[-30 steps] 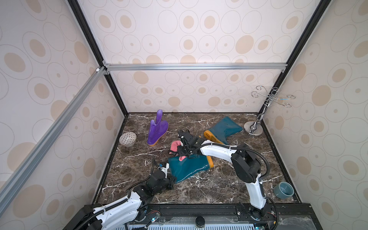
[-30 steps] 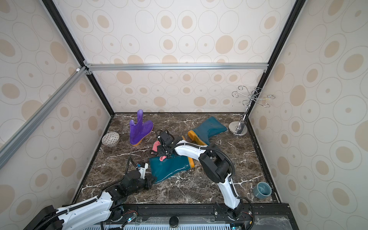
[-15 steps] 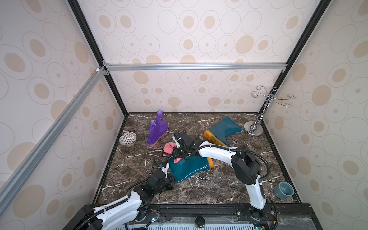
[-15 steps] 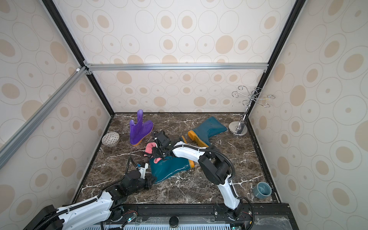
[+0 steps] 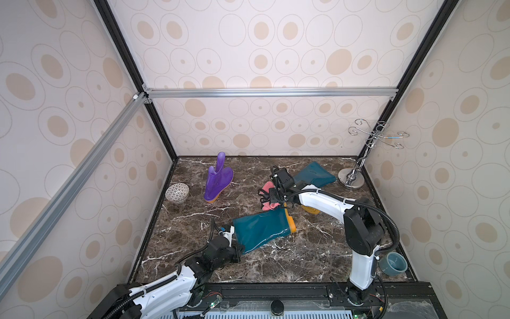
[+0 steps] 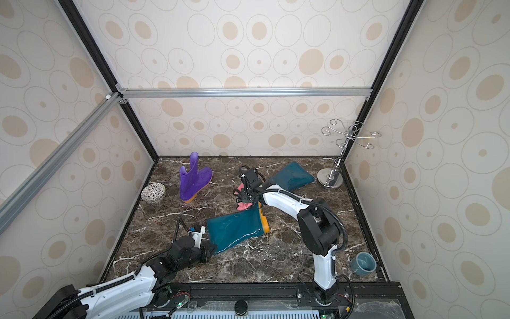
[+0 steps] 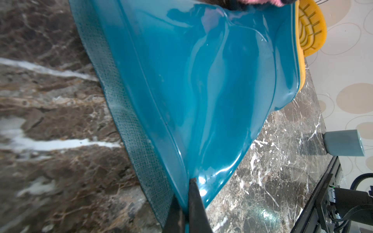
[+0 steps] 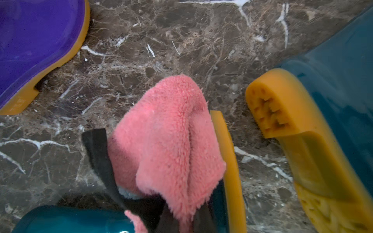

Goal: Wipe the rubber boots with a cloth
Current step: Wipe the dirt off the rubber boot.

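Note:
The near teal boot (image 5: 262, 229) (image 6: 237, 227) lies on its side on the marble table, orange sole to the right. My left gripper (image 5: 237, 248) (image 7: 186, 193) is shut on the rim of its shaft (image 7: 201, 80). My right gripper (image 5: 271, 197) (image 8: 185, 219) is shut on the fluffy pink cloth (image 5: 269, 197) (image 6: 244, 205) (image 8: 167, 141), which hangs against this boot's far edge by the sole. The second teal boot (image 5: 314, 175) (image 8: 333, 90) lies behind the right arm. The purple boot (image 5: 218, 179) (image 6: 193, 179) (image 8: 36, 40) stands at the back left.
A patterned bowl (image 5: 177, 193) sits by the left wall. A chrome hook stand (image 5: 351, 178) occupies the back right corner. A grey-blue cup (image 5: 393, 263) (image 7: 343, 143) stands at the front right, beside the right arm's base.
My right gripper carried the cloth left along the near teal boot, then back right to its sole end. The left gripper and the boot stayed put.

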Robot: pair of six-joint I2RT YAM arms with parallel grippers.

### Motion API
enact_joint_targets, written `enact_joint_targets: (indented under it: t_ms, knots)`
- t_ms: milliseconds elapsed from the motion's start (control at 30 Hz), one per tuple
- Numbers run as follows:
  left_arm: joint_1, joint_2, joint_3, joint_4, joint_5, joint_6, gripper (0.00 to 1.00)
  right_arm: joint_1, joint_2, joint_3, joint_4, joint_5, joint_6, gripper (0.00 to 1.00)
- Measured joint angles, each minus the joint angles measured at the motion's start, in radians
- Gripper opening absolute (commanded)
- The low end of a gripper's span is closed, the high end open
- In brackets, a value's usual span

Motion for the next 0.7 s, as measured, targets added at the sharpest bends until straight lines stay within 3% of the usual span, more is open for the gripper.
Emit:
enact_joint_targets:
  t_ms: [300, 500, 700]
  knots:
    - [0.0, 0.011, 0.0, 0.005, -0.003, 0.0, 0.0, 0.044, 0.024, 0.003, 0.014, -0.05, -0.032, 0.0]
    - [0.0, 0.052, 0.0, 0.027, -0.001, 0.0, 0.0, 0.181, 0.035, -0.003, 0.067, -0.227, -0.01, 0.0]
    - [0.0, 0.062, 0.001, 0.034, 0.0, 0.0, 0.0, 0.298, 0.13, 0.134, 0.08, -0.328, -0.001, 0.0]
